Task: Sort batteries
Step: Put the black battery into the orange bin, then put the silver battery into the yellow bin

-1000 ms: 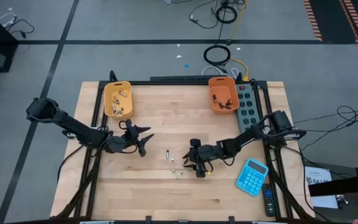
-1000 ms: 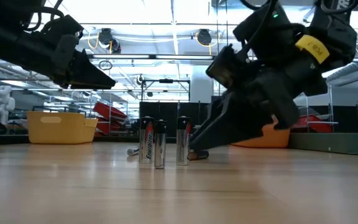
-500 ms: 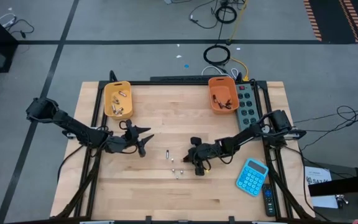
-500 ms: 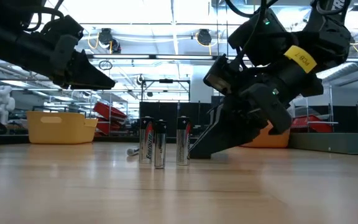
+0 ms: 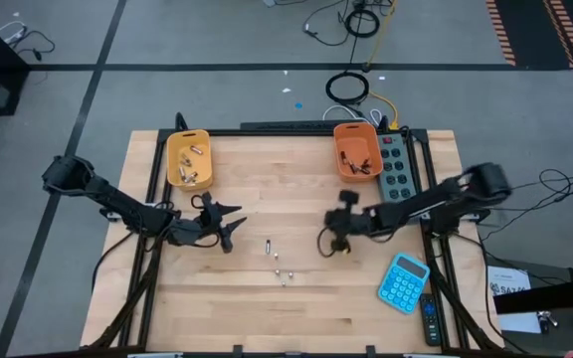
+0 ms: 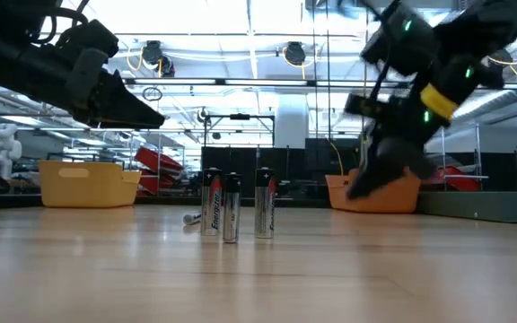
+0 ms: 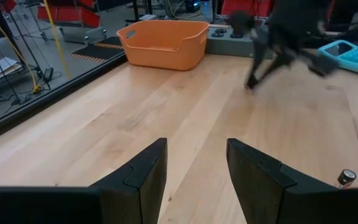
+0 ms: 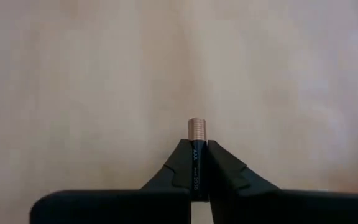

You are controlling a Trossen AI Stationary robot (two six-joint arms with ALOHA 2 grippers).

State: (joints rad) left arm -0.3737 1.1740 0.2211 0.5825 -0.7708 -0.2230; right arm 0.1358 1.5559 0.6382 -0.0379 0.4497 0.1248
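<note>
A small copper-topped battery (image 8: 197,152) was pinched between the closed fingers of the right gripper (image 8: 197,163), its long axis running straight out along the fingers so that the copper end stuck out past their tips; the dark body carried small print that looked like "AAA", the rest too fine to read. In the high view that gripper (image 5: 332,244) hung above the middle of the wooden table (image 5: 247,308), right of the loose batteries. Three batteries (image 6: 232,208) stood upright close together on the tabletop, long axes vertical, with "Energizer" running up the side of at least one. Another battery (image 6: 191,218) lay flat just behind and to the left of them. Further batteries lay jumbled in the yellow bin (image 5: 187,159) and the orange bin (image 5: 356,154) at the far edge. The left gripper (image 5: 229,227) waited left of the standing group with its fingers (image 7: 145,171) apart and nothing between them. A blue calculator (image 5: 404,281) sat near the right front corner.
</note>
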